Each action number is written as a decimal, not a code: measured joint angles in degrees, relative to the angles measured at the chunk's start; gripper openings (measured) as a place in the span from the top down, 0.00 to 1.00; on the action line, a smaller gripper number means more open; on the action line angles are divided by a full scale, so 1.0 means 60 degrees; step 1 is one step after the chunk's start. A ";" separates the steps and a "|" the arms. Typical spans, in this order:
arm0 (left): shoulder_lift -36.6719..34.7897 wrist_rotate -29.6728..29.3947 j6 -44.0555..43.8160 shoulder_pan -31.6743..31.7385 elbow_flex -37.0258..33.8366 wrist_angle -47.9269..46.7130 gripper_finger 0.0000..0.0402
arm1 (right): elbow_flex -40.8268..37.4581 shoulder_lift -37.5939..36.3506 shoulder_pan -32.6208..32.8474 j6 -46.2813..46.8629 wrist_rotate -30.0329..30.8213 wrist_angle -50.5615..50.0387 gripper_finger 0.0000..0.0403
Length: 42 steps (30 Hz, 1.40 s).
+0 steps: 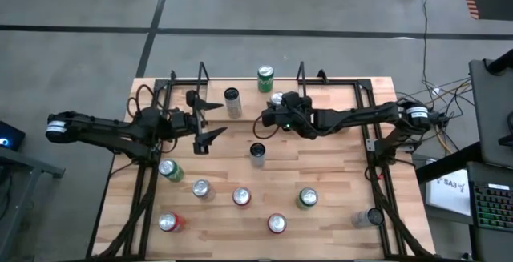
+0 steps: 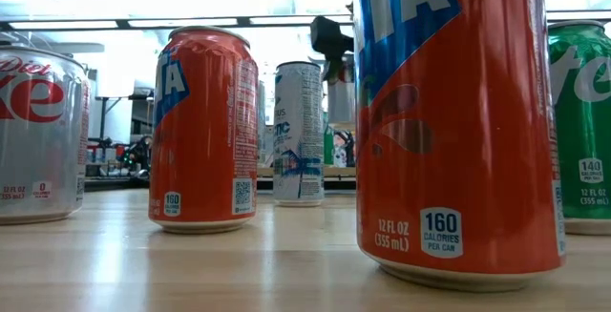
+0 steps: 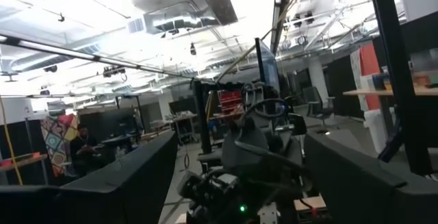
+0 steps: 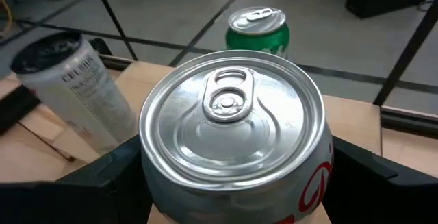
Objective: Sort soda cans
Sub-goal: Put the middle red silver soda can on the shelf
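Note:
My right gripper (image 1: 269,111) reaches in from the table's right, closed on a can. Its fingers (image 4: 102,176) stand on either side of an upright silver soda can with red lettering (image 4: 233,128), at the table's far middle (image 1: 276,99). Beyond that can stand a green can (image 4: 259,29) and a slim white can (image 4: 72,87). My left gripper (image 1: 223,118) hovers open at the middle left, with nothing between its fingers. Several more cans stand upright on their bases toward the near edge, among them red (image 1: 241,197), green (image 1: 307,199) and silver (image 1: 201,188) ones.
A dark-topped can (image 1: 257,152) stands at the table's middle, between the two grippers and the near cans. Black frame rails (image 1: 369,126) run along the table's left, right and far sides. Bare wood lies at the right middle (image 1: 337,166).

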 joint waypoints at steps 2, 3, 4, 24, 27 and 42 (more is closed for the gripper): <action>-0.0050 0.0003 -0.0002 0.0000 0.0000 -0.0015 0.24 | 0.0000 0.0077 0.0001 -0.0007 0.0260 -0.0020 0.25; -0.0057 0.0003 -0.0004 0.0000 0.0000 -0.0009 0.24 | 0.0000 0.0114 0.0004 0.0001 0.0405 -0.0031 0.25; -0.0059 0.0003 -0.0004 0.0001 0.0000 -0.0011 0.24 | 0.0000 0.0133 0.0000 0.0016 0.0482 -0.0049 0.25; -0.0034 0.0007 0.0091 0.0003 0.0000 -0.0095 0.24 | 0.0000 0.0761 -0.0018 0.1561 0.1077 -0.0386 0.25; -0.0034 0.0007 0.0098 0.0000 0.0000 -0.0095 0.24 | 0.0000 0.0973 -0.0015 0.1782 0.1078 -0.0379 0.25; -0.0034 0.0007 0.0204 0.0000 0.0000 -0.0088 0.24 | -0.0079 0.1071 -0.0018 0.2200 0.1728 -0.0388 0.24</action>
